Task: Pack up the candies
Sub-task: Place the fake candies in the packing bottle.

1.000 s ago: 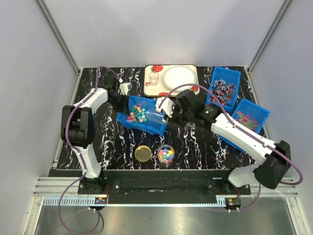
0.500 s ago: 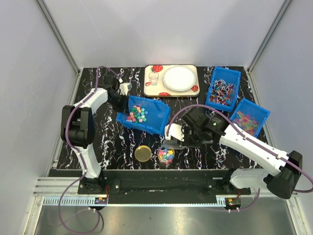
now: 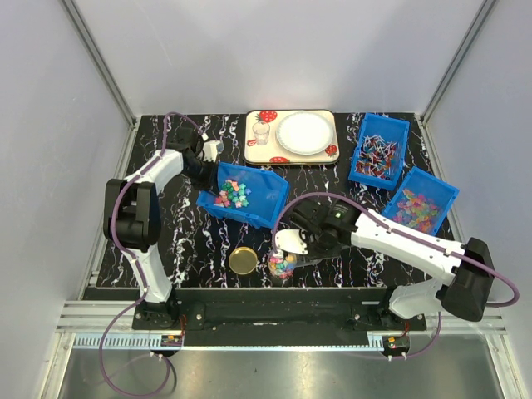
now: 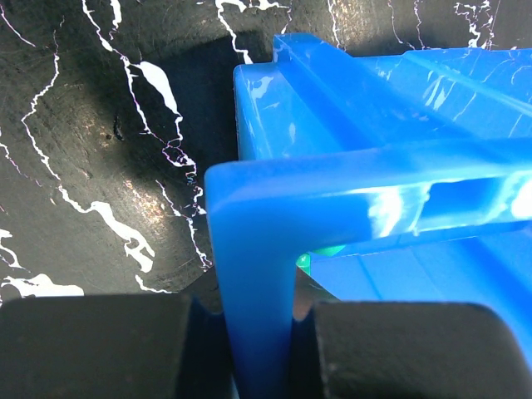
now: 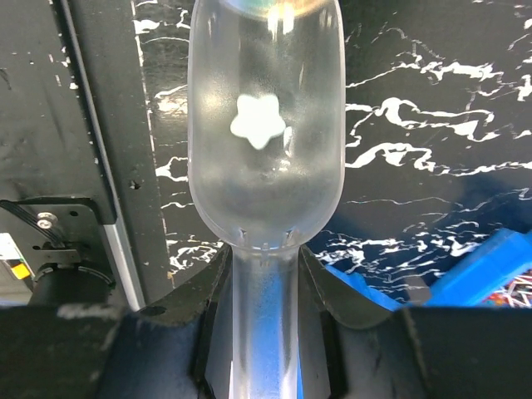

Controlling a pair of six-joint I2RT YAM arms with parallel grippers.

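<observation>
Two hands are engaged, each closed on an object.

1. The left hand point(image 4: 253, 332) is clamped narrowly on the corner wall of a blue bin point(image 3: 249, 199), with one finger on each side of the wall. The bin sits at the centre-left of the tabletop point(image 3: 183, 241) and appears tipped up at the held corner.
2. Most of the candies point(image 3: 233, 193) lie in a mixed-colour heap in the left part of this bin.
3. The right hand point(image 5: 264, 332) grips the handle of a clear scoop point(image 5: 266, 150). The scoop bowl holds one white star-shaped candy.
4. In the top view, the scoop bowl sits at the right side of an open jar point(image 3: 283, 264) near the front edge. Whether the two touch cannot be told. The jar already holds candies of several colours.
5. A gold lid point(image 3: 243, 260) lies flat just left of the jar.
6. A tray point(image 3: 253, 154) carrying a white plate point(image 3: 304, 133) stands at the far edge.
</observation>
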